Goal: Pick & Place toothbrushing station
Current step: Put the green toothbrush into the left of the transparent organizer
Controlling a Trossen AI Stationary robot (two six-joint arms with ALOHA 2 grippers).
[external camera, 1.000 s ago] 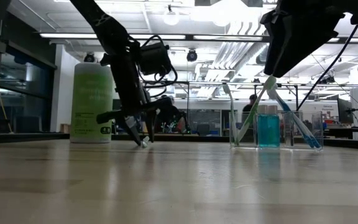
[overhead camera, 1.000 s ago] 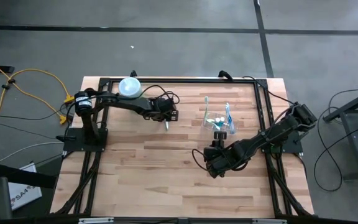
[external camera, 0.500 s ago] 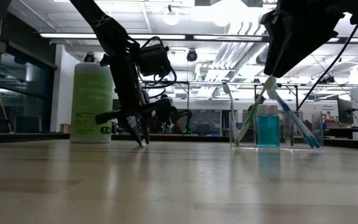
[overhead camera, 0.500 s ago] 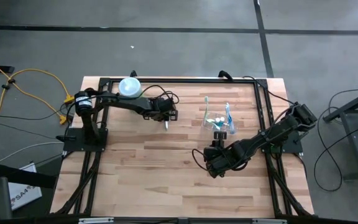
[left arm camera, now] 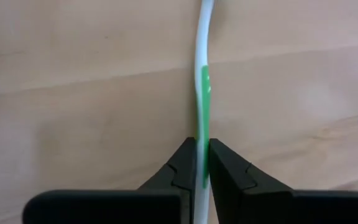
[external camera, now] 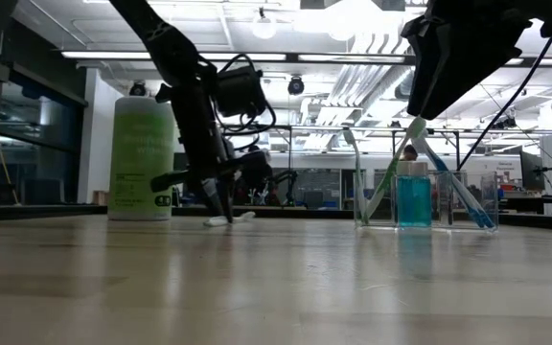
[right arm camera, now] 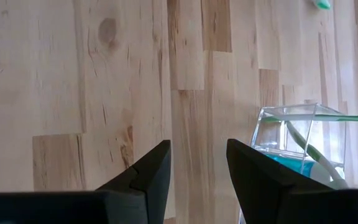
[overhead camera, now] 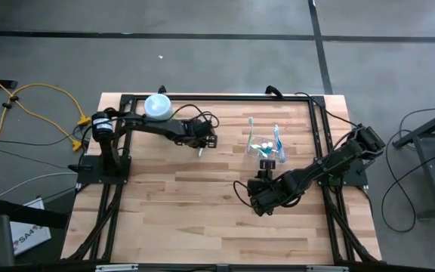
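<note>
Since a moment ago, left tool (left arm camera: 202, 163) closed, now pinching white-green toothbrush (left arm camera: 202, 93) flat on counter (overhead camera: 202, 204). Toothbrushing station (overhead camera: 265, 144) stands just beyond right tool (right arm camera: 197, 165), which waits unclenched. Brush not yet delivered.

Table top (overhead camera: 187, 204): pale wood, striped in light and darker planks, brown knot seen in right wrist view. Frame (overhead camera: 202, 97) around table: black. Both arms: dark, nearly black. Toothbrush (left arm camera: 202, 93) clamped between fingers of left gripper (left arm camera: 202, 163): white handle, green stripe. Toothbrushing station (external camera: 415, 199): clear, colourless plastic; turquoise-blue block inside; brushes in it green-white and blue. Bottle (external camera: 142, 158): pale green, white cap (overhead camera: 157, 105). Floor (overhead camera: 202, 45): grey, crossed by dark lines. Cable (overhead camera: 29, 98) on floor: yellow.
</note>
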